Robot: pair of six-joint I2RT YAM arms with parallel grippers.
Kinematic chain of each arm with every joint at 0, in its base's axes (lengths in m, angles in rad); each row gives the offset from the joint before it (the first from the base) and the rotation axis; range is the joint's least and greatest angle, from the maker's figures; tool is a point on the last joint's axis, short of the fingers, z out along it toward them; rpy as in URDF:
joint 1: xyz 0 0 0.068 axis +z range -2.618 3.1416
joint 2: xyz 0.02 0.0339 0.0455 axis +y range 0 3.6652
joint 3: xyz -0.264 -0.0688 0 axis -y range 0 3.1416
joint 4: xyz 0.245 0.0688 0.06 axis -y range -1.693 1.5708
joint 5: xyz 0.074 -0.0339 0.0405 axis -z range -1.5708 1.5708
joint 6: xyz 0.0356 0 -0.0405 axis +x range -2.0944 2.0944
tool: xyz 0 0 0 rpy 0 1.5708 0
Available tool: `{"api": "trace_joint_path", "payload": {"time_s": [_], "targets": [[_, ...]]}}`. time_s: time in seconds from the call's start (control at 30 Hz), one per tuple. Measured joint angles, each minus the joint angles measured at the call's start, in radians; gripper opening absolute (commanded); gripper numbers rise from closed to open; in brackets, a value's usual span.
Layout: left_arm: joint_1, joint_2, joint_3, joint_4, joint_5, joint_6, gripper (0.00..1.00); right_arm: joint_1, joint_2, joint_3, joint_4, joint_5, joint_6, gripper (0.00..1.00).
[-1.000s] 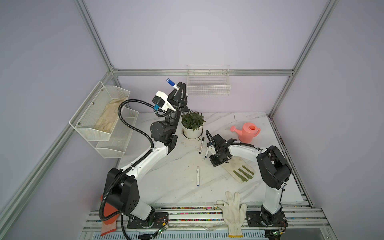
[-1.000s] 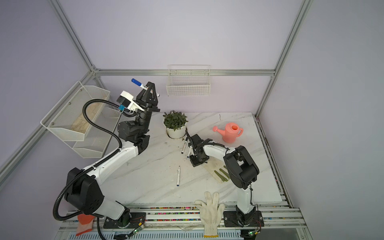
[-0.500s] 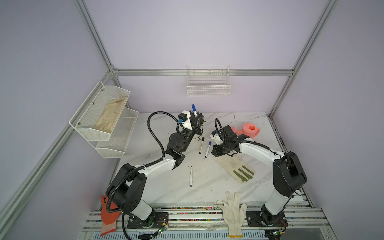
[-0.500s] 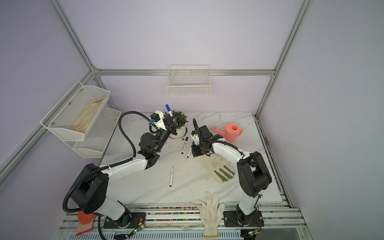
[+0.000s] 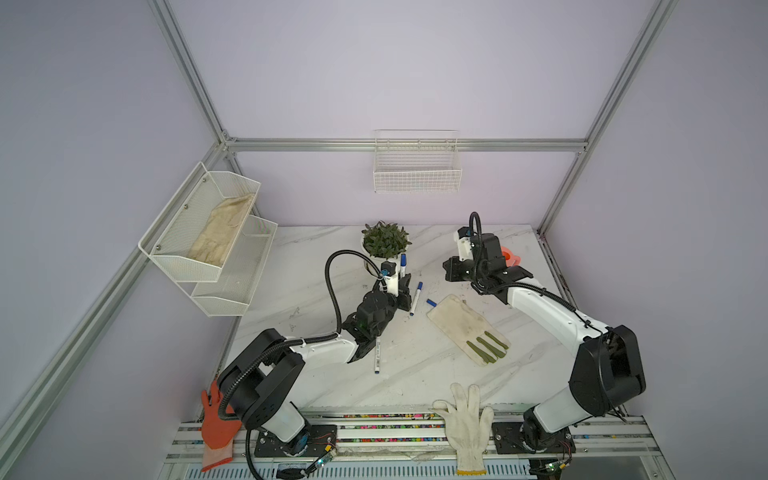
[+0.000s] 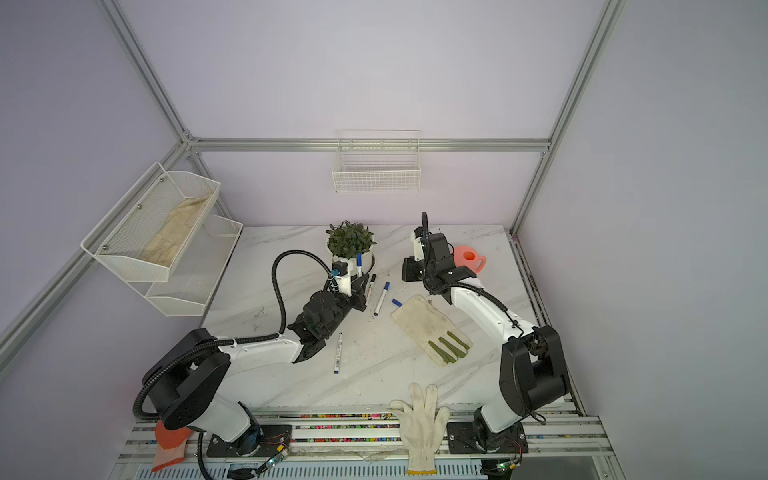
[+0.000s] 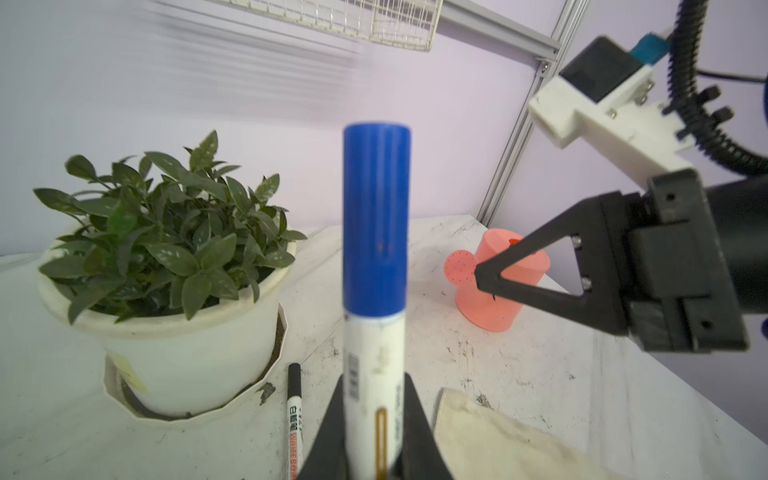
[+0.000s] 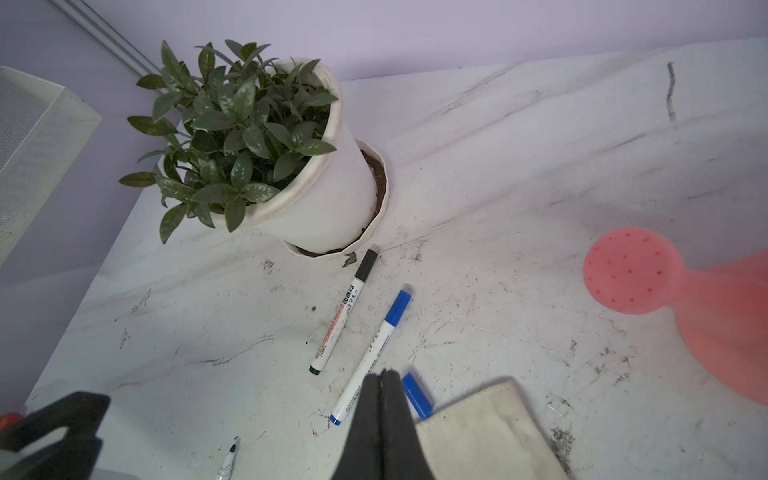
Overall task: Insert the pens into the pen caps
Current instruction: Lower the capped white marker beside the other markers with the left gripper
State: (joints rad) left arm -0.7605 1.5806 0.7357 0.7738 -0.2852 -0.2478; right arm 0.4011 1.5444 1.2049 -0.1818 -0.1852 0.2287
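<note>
The left fingers point(image 7: 330, 436) clamp a blue-capped pen point(image 7: 374, 357) upright. The right fingers point(image 8: 368, 419) are pressed together, holding nothing.

Lighting bright and even throughout.
Diffuse light leaves only faint shadows on my table point(image 5: 316, 266). Both top views are sharp. In my wrist views the watering can point(image 8: 706, 324) is blurred, the wire basket point(image 7: 386, 20) streaked, the capped pen point(image 7: 376, 257) soft.

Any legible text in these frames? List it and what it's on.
"WHITEBO", red, running off the frame edge: on the black-capped pen.
Chinese characters above it: unclear.
On the upright blue-capped pen: barcode; print blurred.
On the lying blue-capped pen and the uncapped pen: print too small.
</note>
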Motion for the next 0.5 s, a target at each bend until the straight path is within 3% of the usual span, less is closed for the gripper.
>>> {"api": "trace_joint_path", "payload": {"time_s": [0.5], "targets": [[-0.033,0.116,0.004,-0.177,-0.034,-0.022,0.0,-0.045,-0.026,-0.037,0.044,0.08,0.028,0.0]]}}
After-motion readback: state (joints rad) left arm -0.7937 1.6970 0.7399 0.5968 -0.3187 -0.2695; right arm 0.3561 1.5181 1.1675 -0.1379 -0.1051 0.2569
